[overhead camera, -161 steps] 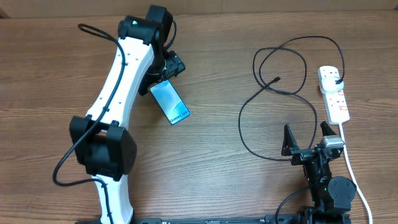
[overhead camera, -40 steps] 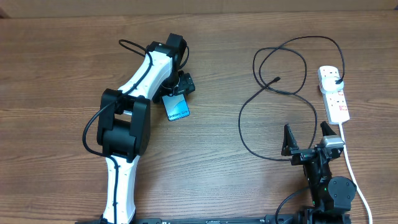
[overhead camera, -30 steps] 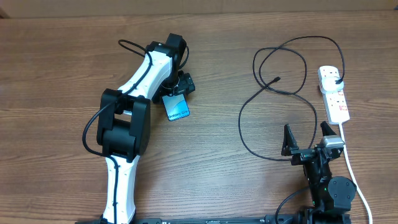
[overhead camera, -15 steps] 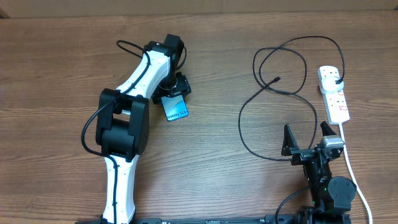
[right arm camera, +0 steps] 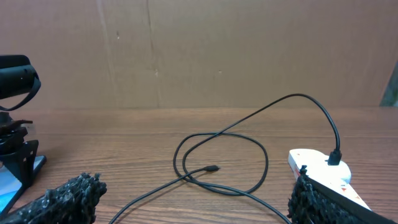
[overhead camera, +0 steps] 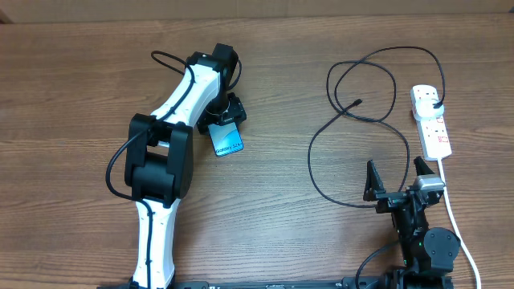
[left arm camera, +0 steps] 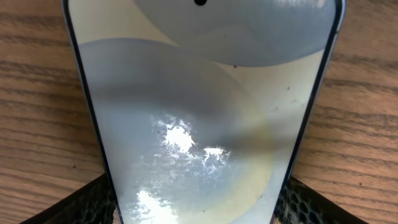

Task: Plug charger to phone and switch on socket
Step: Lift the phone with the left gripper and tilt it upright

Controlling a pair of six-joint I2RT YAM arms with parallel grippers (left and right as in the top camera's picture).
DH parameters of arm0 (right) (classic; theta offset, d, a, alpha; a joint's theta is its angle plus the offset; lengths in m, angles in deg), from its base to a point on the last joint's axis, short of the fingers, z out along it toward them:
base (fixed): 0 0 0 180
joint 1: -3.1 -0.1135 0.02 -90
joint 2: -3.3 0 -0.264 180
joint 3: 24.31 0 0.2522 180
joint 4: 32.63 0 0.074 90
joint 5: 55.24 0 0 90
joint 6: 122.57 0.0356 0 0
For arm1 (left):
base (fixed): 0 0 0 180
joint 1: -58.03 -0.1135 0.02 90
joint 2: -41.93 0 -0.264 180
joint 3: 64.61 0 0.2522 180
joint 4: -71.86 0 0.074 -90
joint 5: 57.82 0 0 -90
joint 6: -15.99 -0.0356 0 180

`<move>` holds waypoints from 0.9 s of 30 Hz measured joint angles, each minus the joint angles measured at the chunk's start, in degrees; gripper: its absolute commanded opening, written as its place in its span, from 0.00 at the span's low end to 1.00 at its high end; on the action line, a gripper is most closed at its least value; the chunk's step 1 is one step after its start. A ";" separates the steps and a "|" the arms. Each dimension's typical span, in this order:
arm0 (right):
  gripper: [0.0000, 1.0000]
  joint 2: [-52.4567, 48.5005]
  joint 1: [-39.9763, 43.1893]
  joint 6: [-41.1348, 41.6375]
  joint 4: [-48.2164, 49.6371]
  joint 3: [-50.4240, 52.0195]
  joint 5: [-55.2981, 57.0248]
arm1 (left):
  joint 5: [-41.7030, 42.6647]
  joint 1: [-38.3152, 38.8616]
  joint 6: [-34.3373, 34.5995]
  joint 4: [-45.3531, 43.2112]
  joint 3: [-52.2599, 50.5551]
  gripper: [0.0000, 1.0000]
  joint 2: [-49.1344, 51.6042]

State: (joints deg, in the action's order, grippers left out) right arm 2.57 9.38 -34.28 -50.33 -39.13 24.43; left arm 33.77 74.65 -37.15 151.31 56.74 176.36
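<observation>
While the left tool [overhead camera: 225, 122] grips the phone [overhead camera: 228, 141] — a finger against each long edge — the screen faces up over the bench [overhead camera: 80, 80]. Well right of the phone, the charger [overhead camera: 312, 152] loops, its connector tip [overhead camera: 357, 102] lying free. Farther right, the right tool [overhead camera: 395, 172] gapes wide, empty. Farthest from the phone, the socket [overhead camera: 434, 132] holds the plug [overhead camera: 434, 103].

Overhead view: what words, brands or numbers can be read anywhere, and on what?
The phone: lettering on its screen, "Galaxy S24".
The power strip: small red marks, too small to read.
Left wrist view: only glare on the phone, no text.
Nothing else carries writing.
</observation>
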 measured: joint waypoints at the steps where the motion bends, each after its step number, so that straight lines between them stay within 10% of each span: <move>1: 1.00 0.00 0.00 0.00 -0.02 0.00 0.02 | 0.20 -0.13 0.00 0.46 0.42 0.75 0.24; 27: 1.00 0.00 0.00 0.02 0.02 0.02 0.02 | 27.34 -0.63 -7.48 25.05 16.22 0.70 5.40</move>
State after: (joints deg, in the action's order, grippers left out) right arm 2.57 9.38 -34.26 -50.31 -39.11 24.45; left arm 61.11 74.02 -44.63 176.36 72.96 181.76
